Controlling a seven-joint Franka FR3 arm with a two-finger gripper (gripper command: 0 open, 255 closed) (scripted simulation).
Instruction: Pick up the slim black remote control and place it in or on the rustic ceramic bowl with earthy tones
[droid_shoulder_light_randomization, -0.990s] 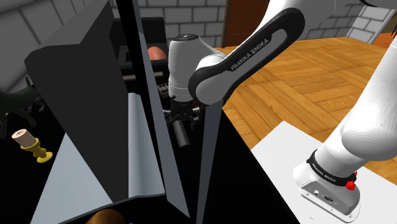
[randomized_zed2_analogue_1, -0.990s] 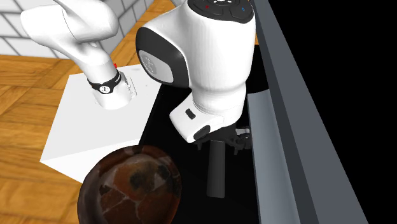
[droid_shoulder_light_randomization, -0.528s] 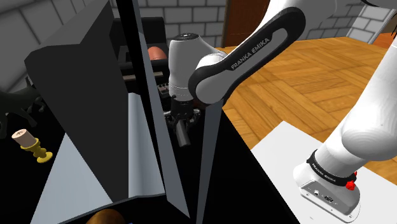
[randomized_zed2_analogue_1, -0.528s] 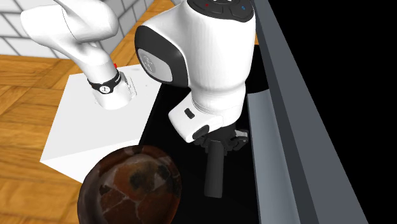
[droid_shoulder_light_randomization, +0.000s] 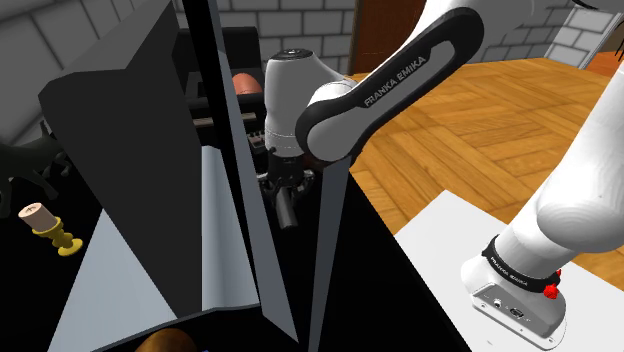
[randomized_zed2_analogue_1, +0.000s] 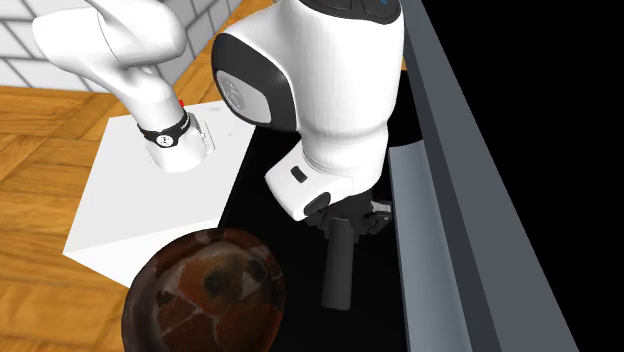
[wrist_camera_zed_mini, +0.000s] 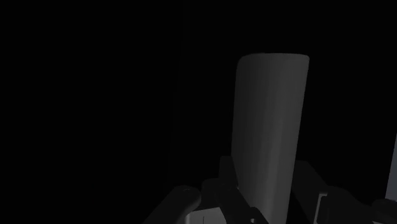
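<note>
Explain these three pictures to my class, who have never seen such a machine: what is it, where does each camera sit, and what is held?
It is a white robot arm with dark joints, standing on a white box stand. One picture looks down from beside the stand, one faces the arm over the black work surface, and the dark one comes from a camera on the hand. Its two black jaws are shut on a slim dark remote control, which sticks out beyond them. A rounded brown mottled bowl sits nearby on the surface.
</note>
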